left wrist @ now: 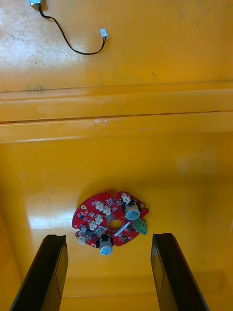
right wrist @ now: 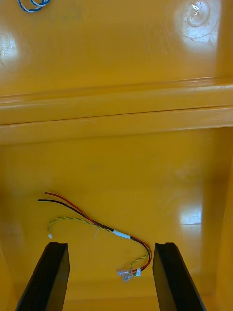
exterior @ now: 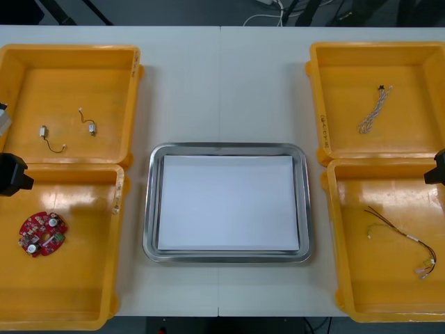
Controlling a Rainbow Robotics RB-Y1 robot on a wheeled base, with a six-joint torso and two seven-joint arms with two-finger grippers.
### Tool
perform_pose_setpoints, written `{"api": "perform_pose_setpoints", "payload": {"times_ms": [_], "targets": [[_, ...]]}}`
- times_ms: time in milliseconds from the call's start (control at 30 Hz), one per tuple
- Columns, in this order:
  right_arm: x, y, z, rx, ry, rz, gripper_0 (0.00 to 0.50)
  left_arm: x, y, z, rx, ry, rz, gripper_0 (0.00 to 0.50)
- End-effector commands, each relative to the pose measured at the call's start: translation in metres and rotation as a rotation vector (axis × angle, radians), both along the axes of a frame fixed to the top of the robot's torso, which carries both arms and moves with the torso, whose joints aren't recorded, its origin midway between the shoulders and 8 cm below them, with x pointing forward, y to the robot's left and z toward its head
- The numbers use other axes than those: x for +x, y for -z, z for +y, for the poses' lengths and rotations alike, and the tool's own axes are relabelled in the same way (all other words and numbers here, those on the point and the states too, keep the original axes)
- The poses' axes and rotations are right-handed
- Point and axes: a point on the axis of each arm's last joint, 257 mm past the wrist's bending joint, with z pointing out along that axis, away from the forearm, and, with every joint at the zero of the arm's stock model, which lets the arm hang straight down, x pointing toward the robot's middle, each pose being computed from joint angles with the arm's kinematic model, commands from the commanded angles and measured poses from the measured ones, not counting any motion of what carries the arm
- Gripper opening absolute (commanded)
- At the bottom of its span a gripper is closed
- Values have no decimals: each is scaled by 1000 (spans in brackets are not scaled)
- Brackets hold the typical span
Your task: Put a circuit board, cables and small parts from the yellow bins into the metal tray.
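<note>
- The left gripper [left wrist: 108,238] has its black fingers [left wrist: 48,272] spread wide and pinching nothing. The round red circuit board [left wrist: 110,221] lies flat just beyond the tips, centred on the gap, so a straight descent would probably bracket its rim.
- The right gripper [right wrist: 110,245] also has its fingers [right wrist: 172,277] spread and empty. The red, black and yellow cable [right wrist: 97,226] lies slack below, with its connector end between the two tips. That end is the bulkiest part and so the likely pinch point.
- In the front view, the left gripper [exterior: 12,174] hangs at the outer side of the near left yellow plastic bin [exterior: 69,292], close to the wall it shares with the bin behind. The right gripper [exterior: 437,169] takes the mirrored place over the near right yellow plastic bin [exterior: 375,292].
- The circuit board [exterior: 43,233] is alone in the near left bin [left wrist: 160,160]. The cable [exterior: 403,236] is alone in the near right bin [right wrist: 145,165]. Each arm can therefore pick without sorting.
- The far left yellow bin [exterior: 69,76] holds two short black cables [exterior: 52,142], each with a small metal part [exterior: 43,131] at one end. The far right yellow bin [exterior: 348,76] holds the twisted blue and white cable [exterior: 374,111].
- The rectangular metal tray [exterior: 226,147], white inside, sits on the light desk [exterior: 181,83] between the bins and holds nothing. Its central place gives both arms a similar reach. No transfer has been made yet.
</note>
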Motion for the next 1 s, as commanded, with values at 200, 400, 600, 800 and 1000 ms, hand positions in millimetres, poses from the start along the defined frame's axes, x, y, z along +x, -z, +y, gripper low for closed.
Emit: {"api": "perform_pose_setpoints", "payload": {"times_ms": [200, 400, 600, 800, 1000], "targets": [[2, -11, 1, -5, -28, -32, 500, -8, -3, 14, 68, 60, 7, 500], [5, -16, 2, 0, -29, -47, 500, -4, -10, 16, 71, 46, -5, 500], [9, -30, 6, -18, -45, -87, 500, -4, -13, 18, 65, 19, -10, 500], [5, -23, 9, -9, -52, -77, 500, -4, -17, 18, 41, -43, -19, 500], [-2, -13, 10, -6, -57, -61, 500, -4, -24, 14, 16, -97, -33, 500]]}}
